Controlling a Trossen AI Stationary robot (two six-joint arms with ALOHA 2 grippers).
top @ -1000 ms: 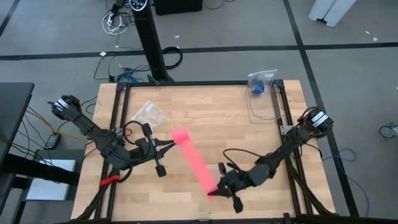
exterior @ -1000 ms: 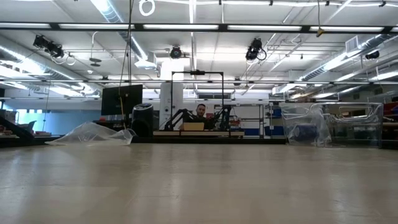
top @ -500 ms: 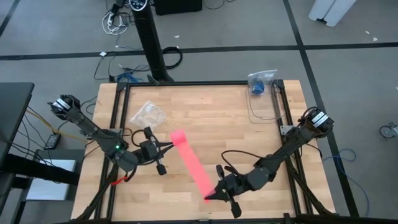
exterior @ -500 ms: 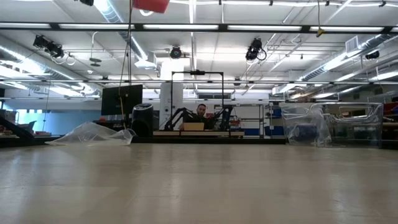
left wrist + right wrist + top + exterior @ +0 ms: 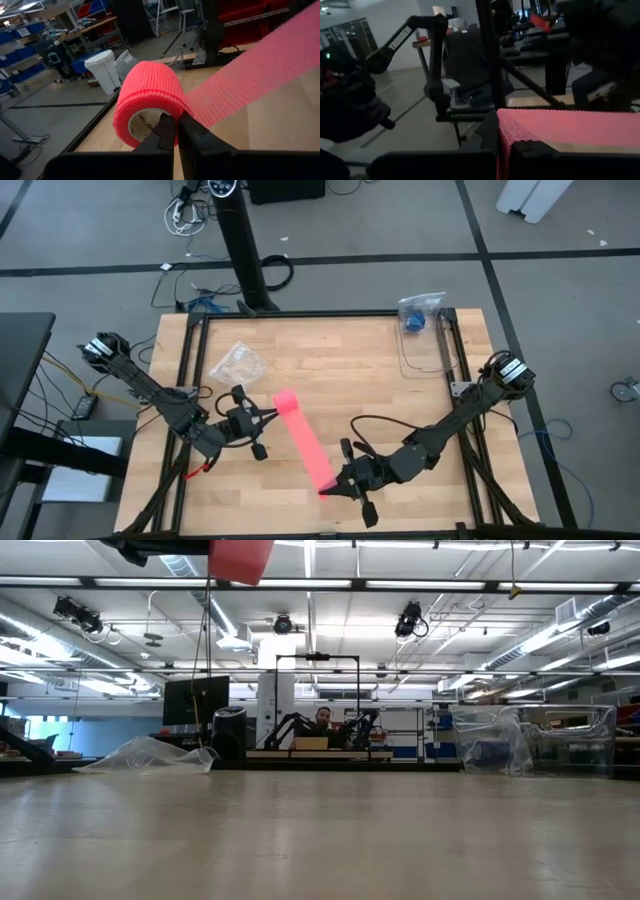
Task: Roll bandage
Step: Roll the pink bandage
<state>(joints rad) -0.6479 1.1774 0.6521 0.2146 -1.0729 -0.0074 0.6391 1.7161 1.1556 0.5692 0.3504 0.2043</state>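
The bandage is a bright pink roll (image 5: 285, 401) with a long strip (image 5: 306, 445) unwound from it, running toward the table's near edge. My left gripper (image 5: 268, 416) is shut on the roll (image 5: 150, 92). My right gripper (image 5: 333, 488) is shut on the strip's free end (image 5: 560, 127). The strip hangs straight between the two, above the wooden table (image 5: 350, 370). In the low view a piece of the bandage (image 5: 241, 558) shows at the top edge beside a dark gripper part. My left gripper pinches the roll's wall at its open end (image 5: 161, 116), one finger (image 5: 164, 134) in front of the white core and the other (image 5: 196, 136) outside under the strip. The fingers come level from the table's left. The roll is lifted clear. My right gripper holds the strip's free end at its end edge (image 5: 506, 131) between its two fingers (image 5: 488, 134), coming level from the table's right. The end is lifted clear of the table, and the strip runs straight toward the roll.
A clear wrinkly plastic bag (image 5: 238, 361) lies at the far left of the table. A transparent container (image 5: 420, 340) stands at the far right. Black frame rails (image 5: 190, 380) run along the table's sides.
My right gripper has gone up and slightly toward the table's left edge with the strip's free end. The strip now stands steeper across the table. The roll in my left gripper has come down. A piece of the bandage has come down into the low view.
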